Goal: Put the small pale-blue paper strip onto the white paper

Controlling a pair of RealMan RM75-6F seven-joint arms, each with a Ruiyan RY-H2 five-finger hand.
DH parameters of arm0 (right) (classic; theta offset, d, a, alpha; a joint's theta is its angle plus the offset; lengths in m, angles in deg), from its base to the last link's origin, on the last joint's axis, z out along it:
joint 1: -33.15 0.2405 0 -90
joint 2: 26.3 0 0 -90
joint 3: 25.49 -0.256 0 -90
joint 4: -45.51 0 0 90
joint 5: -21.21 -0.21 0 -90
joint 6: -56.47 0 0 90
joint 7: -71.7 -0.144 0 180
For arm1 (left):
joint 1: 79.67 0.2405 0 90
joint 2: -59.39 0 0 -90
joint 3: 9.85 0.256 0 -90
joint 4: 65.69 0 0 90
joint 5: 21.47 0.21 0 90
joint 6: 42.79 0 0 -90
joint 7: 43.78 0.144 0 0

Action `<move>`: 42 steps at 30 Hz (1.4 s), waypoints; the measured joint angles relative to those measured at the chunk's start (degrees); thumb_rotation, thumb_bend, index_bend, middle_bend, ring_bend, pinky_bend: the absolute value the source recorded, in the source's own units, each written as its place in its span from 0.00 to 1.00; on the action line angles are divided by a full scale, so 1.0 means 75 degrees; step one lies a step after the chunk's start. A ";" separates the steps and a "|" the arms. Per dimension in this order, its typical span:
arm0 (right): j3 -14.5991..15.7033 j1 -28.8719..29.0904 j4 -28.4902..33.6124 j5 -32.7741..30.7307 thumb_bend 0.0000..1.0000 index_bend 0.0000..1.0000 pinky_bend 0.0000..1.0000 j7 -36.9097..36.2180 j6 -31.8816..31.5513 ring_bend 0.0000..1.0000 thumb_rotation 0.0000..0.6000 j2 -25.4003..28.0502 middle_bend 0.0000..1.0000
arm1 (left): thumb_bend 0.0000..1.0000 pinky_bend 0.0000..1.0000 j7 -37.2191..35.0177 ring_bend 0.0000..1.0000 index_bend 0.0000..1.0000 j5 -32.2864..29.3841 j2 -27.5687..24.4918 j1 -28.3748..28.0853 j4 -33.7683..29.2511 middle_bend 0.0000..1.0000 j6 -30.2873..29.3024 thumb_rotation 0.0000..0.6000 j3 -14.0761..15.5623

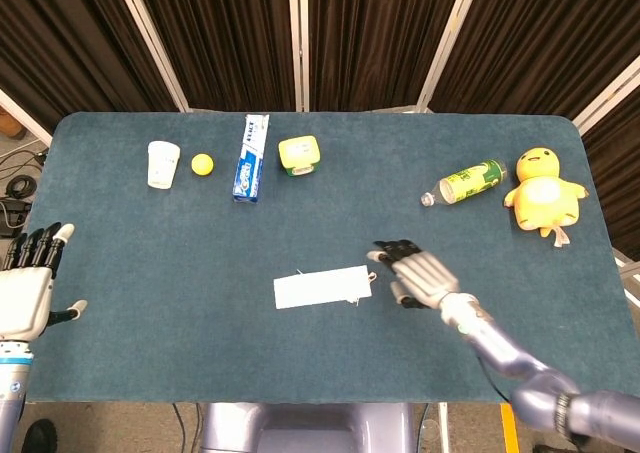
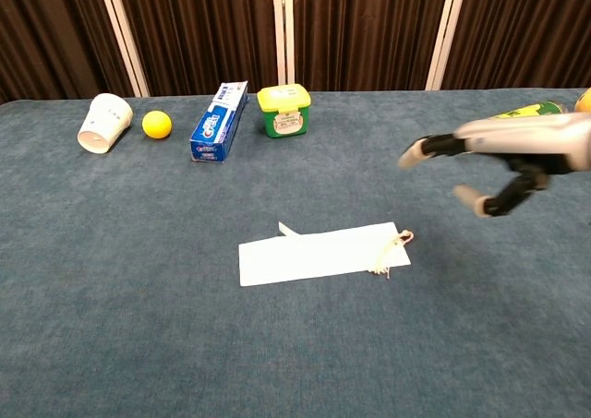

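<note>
The white paper (image 1: 322,287) lies flat in the middle of the blue table (image 1: 180,263); the chest view shows it too (image 2: 319,253). A small pale strip tip (image 2: 285,228) pokes out at the paper's far left edge; whether it lies under or beside the paper I cannot tell. A bit of string (image 2: 395,245) sits at the paper's right end. My right hand (image 1: 415,271) hovers just right of the paper with fingers spread and nothing in it, also seen in the chest view (image 2: 503,158). My left hand (image 1: 28,285) is open at the table's left edge.
Along the far side lie a white cup (image 1: 163,163), a yellow ball (image 1: 202,164), a toothpaste box (image 1: 251,157) and a yellow-lidded tub (image 1: 298,155). A green bottle (image 1: 466,183) and a yellow plush chick (image 1: 543,191) lie at the far right.
</note>
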 measured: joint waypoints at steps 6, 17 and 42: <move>0.0017 0.0981 -0.0519 -0.1178 0.68 0.23 0.00 0.1121 0.0221 0.00 1.00 -0.1144 0.00 | 0.00 0.00 -0.0070 0.00 0.00 -0.0177 -0.0008 0.0013 0.0109 0.00 0.0214 1.00 -0.0173; 0.0336 0.2114 -0.1237 -0.2785 0.70 0.27 0.00 0.2311 0.0041 0.00 1.00 -0.2274 0.00 | 0.00 0.00 -0.0161 0.00 0.00 -0.0341 -0.0042 0.0046 0.0195 0.00 0.0496 1.00 -0.0354; 0.0870 0.2581 -0.1145 -0.3157 0.70 0.30 0.00 0.2584 -0.0515 0.00 1.00 -0.2520 0.00 | 0.00 0.00 -0.0206 0.00 0.00 -0.0183 -0.0074 0.0165 0.0172 0.00 0.0646 1.00 -0.0500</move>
